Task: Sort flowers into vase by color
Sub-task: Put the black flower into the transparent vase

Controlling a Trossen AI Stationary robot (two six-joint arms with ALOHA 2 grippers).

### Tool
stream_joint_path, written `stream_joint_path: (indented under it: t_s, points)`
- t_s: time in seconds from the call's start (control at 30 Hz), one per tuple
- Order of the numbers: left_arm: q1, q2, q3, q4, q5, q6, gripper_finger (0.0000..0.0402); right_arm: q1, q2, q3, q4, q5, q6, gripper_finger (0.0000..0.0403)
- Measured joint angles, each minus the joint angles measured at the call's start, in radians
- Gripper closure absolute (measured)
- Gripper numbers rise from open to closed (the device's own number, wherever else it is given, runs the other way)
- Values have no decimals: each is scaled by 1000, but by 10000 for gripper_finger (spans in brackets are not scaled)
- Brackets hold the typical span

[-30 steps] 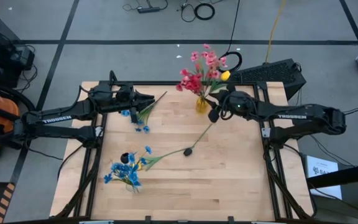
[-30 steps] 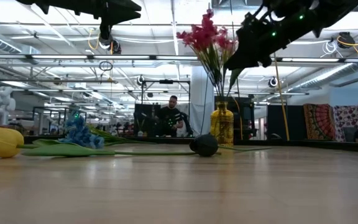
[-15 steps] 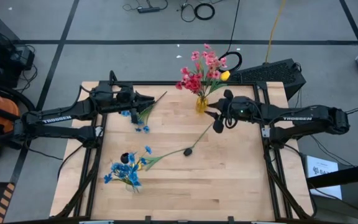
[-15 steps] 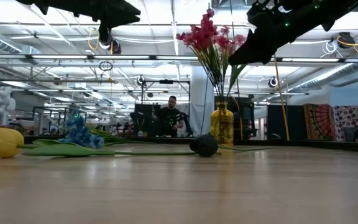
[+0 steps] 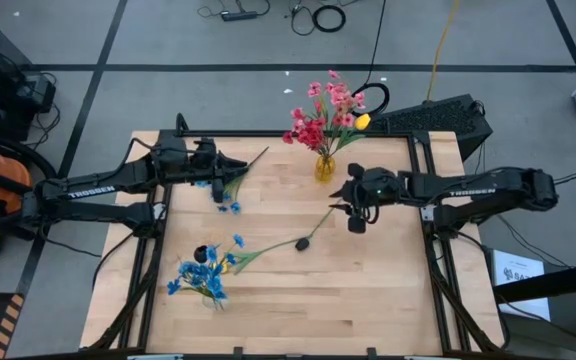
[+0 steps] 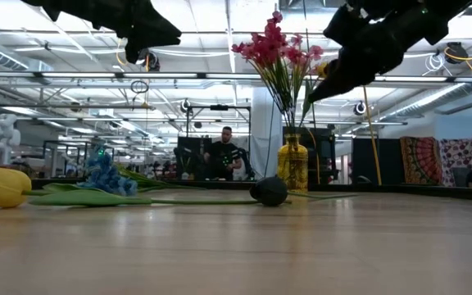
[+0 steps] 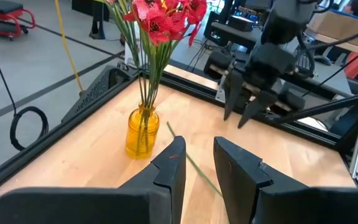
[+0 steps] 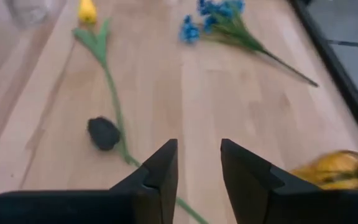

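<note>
Overhead, right tool [image 5: 352,210] fingers apart and empty above the bench [image 5: 388,290], yellow vase [image 5: 324,168] of pink and red flowers [image 5: 325,115] at its 11 o'clock, yellow tulip's stem [image 5: 313,230] lying just beside — left tool [image 5: 236,166] slightly parted, empty, over a blue sprig [image 5: 226,190] — blue flowers [image 5: 200,275] at 7 o'clock corner.

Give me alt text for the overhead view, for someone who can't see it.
Seen from above, the right gripper hovers open and empty over the stem end of a yellow tulip lying mid-table, beside a yellow vase of pink and red blooms. The left gripper waits above a loose blue sprig.
</note>
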Motion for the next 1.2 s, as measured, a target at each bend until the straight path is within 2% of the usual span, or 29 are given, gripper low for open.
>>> stream_joint_path:
  t_s: [0.2, 0.43, 0.67, 0.8, 1.0, 1.2]
  points:
    - [0, 0, 0, -1, -1, 0, 314, 30, 107, 73, -15, -48, -70, 311]
    - [0, 0, 0, 1, -4, -1, 314, 52, 272, 245, -217, -40, -241, 321]
    - [-1, 0, 0, -9, -17, 26, 314, 52, 394, 352, -310, -38, -245, 321]
    - [-1, 0, 1, -47, -109, -35, 314, 52, 402, 354, -330, -38, -203, 321]
    - [17, 0, 29, -293, -317, -246, 314, 49, 398, 349, -388, -36, -135, 321]
    - [93, 35, 31, -315, -295, -314, 314, 49, 398, 349, -398, -35, -107, 321]
